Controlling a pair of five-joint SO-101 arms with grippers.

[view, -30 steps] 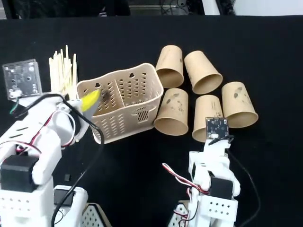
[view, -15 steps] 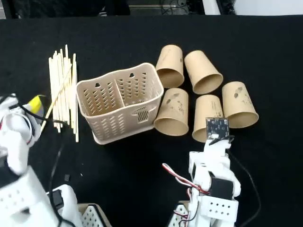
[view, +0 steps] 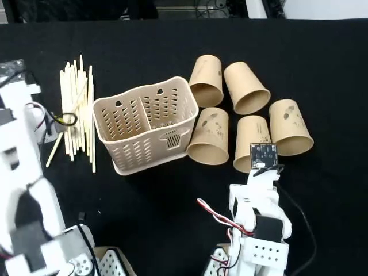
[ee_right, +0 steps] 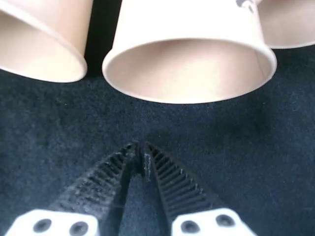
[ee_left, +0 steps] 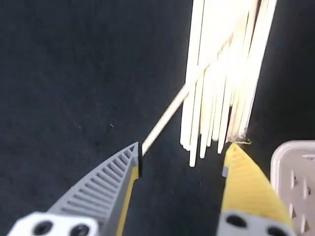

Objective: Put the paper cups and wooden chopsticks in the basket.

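My left gripper (ee_left: 184,150) has its jaws spread wide, holding nothing, and it hangs over the near end of the wooden chopsticks (ee_left: 226,73). The grey finger sits on the left side of the bundle and the yellow finger on the right, next to the basket (ee_left: 295,167). Neither fingertip touches the counter (view: 322,57).

From the high view, the chopsticks (view: 77,103) lie in a loose bundle on the black counter, running near to far, just left of the basket (view: 144,123). One stray chopstick (view: 53,154) lies slantwise across the bundle, with its near end poking out to the left. In my left wrist view that stray chopstick (ee_left: 167,115) ends right by the grey fingertip. The left arm (view: 23,172) stands along the left edge.

The basket is upright and split by a divider into two compartments.

Five paper cups lie on their sides to the right of the basket, all outside it. Two are farther back (view: 206,79) (view: 247,87) and three are nearer (view: 208,137) (view: 252,142) (view: 291,127). The near-left cup touches the basket's right wall.

My right gripper (ee_right: 142,150) has its jaws pressed together on nothing and is low over the counter. It sits just short of the open mouth of the middle near cup (ee_right: 189,54). The right arm (view: 257,201) sits near, right of centre.
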